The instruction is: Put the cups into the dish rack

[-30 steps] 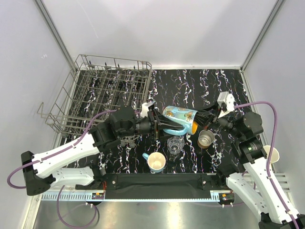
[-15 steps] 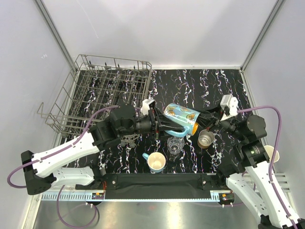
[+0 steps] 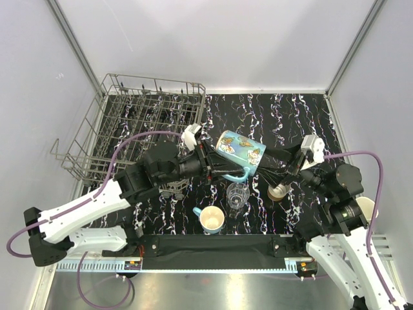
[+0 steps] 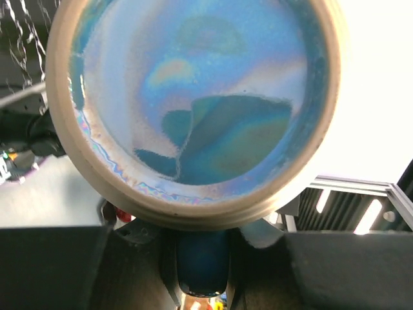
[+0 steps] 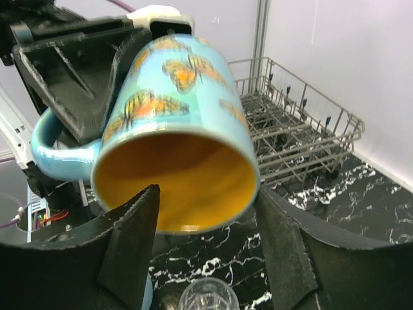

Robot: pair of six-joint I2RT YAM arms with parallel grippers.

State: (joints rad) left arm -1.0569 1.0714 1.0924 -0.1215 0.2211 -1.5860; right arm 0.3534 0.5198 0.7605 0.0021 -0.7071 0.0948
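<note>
Teal mug (image 3: 240,154) held on its side above the tabletop (image 3: 284,116), just right of the rack (image 3: 129,116)

The left hand (image 3: 218,169) is clamped on the mug's base end by the handle. Its own camera shows little more than the glazed base, a blurred, oily-coloured disc inside a pale bare ring. The right hand (image 5: 206,190) is spread wide, with a black finger on either side of the orange mouth. Whether the fingers touch the rim is hard to tell. Orange butterflies are printed on the glossy teal wall. Below on the black, white-veined tabletop stand the clear tumbler (image 3: 237,196) and the blue mug (image 3: 211,219) – and the metal cup (image 3: 279,191), half hidden under the right hand. The rack is thin grey wire with upright tines.
</note>
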